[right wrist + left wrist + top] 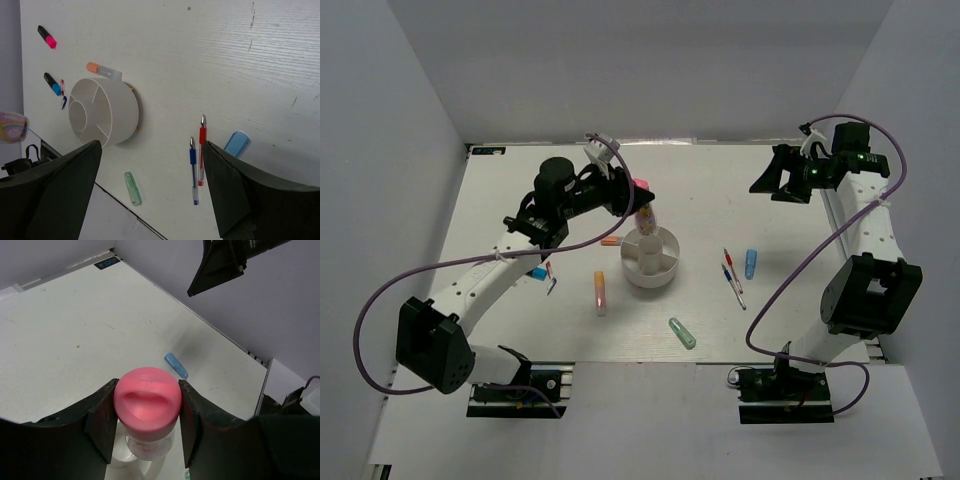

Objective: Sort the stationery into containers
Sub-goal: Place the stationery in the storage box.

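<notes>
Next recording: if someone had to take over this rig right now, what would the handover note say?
Left gripper: shut on the pink-capped marker, upright over the white cup.
Right gripper: open, empty, raised far right.
Done: nothing visible in the cup.
To do: drop that marker in, then sort the orange highlighter, pink-orange highlighter, mint-green highlighter, blue highlighter, red pen, blue pen, black-and-blue highlighter, black-and-pink highlighter.
</notes>
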`<state>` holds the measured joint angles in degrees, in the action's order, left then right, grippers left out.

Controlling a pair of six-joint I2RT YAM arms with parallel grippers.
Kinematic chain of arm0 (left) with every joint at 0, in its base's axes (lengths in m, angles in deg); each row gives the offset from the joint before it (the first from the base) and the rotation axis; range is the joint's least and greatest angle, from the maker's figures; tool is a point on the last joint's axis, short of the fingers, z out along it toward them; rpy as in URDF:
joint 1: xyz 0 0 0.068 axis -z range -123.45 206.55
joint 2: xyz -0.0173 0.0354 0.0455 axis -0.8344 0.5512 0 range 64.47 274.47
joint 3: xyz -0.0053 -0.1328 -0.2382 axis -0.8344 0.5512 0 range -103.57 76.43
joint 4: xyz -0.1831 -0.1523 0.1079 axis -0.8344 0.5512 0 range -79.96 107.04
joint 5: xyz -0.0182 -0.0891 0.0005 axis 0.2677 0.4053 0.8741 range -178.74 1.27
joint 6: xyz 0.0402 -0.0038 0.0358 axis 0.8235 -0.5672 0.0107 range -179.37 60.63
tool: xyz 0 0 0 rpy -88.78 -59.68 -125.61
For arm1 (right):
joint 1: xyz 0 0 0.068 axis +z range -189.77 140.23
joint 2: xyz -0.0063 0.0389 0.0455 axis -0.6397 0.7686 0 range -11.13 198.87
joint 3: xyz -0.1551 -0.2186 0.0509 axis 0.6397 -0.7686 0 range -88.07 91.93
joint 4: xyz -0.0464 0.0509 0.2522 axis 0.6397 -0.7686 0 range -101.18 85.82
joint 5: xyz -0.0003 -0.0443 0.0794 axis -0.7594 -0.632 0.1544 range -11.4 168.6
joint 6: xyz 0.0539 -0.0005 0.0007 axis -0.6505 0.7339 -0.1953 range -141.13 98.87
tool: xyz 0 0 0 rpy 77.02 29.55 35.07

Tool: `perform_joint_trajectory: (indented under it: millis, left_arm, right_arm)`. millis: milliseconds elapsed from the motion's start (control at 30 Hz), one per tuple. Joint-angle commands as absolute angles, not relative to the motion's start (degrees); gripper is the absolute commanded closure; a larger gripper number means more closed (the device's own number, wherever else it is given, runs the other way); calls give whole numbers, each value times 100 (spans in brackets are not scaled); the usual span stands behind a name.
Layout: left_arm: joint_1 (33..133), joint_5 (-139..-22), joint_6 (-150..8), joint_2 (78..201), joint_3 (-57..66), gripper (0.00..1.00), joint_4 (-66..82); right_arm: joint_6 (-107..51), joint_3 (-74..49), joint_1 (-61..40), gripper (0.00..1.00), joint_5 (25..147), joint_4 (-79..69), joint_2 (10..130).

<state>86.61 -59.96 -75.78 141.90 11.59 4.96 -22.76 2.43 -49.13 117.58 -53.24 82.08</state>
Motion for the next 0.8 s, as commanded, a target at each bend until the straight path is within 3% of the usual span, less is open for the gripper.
perform_joint_trajectory:
  millis: [0, 767]
  left_arm:
    - [8705, -5700, -7406, 13962, 1385, 100, 46]
    - [8819, -5569, -6834, 14542, 1675, 100, -403]
  right_arm:
    - [-2139, 220, -4908, 13, 11947, -5129, 8045]
    - [-1674, -431, -4882, 15, 11858, -4707, 7870]
